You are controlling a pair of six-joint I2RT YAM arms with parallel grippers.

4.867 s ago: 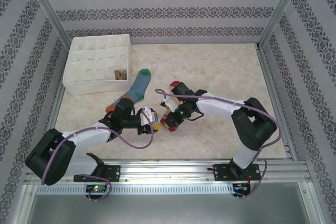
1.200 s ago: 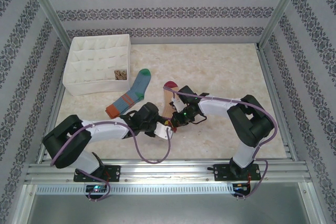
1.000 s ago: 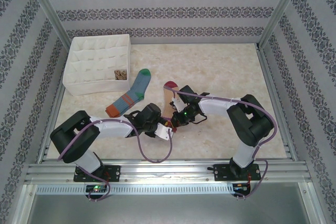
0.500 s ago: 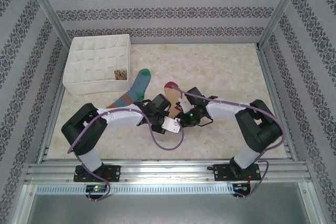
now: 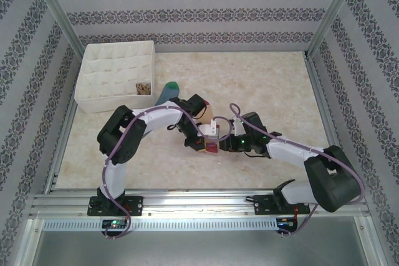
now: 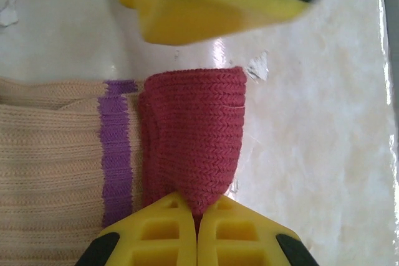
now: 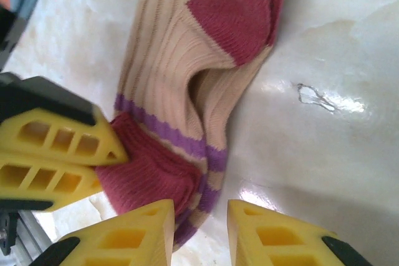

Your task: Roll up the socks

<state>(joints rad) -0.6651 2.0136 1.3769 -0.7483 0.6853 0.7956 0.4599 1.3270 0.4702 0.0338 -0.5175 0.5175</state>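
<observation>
"Status on the roll?"

"Tan sock (image 7: 168, 73) is lying around the middle of the table (image 7: 324, 154), slightly toward its near edge. My left gripper (image 6: 197, 216) is clamping its folded maroon end; my right gripper (image 7: 199, 222) is hovering beside it, jaws apart."

"Worry?"

"I'm fearing that shallow pinch is inviting a slip once I'm turning, springing the fold open, or right fingers snagging loose fabric."

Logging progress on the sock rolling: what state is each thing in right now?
tan sock: lying flat, one maroon end folded over.
blue sock: lying flat, mostly hidden under the left arm.
argyle sock: tucked into a compartment of the box.
organizer box: upright, open-topped.
left claw: shut on the tan sock's folded maroon end.
right claw: open, at that fold.
</observation>
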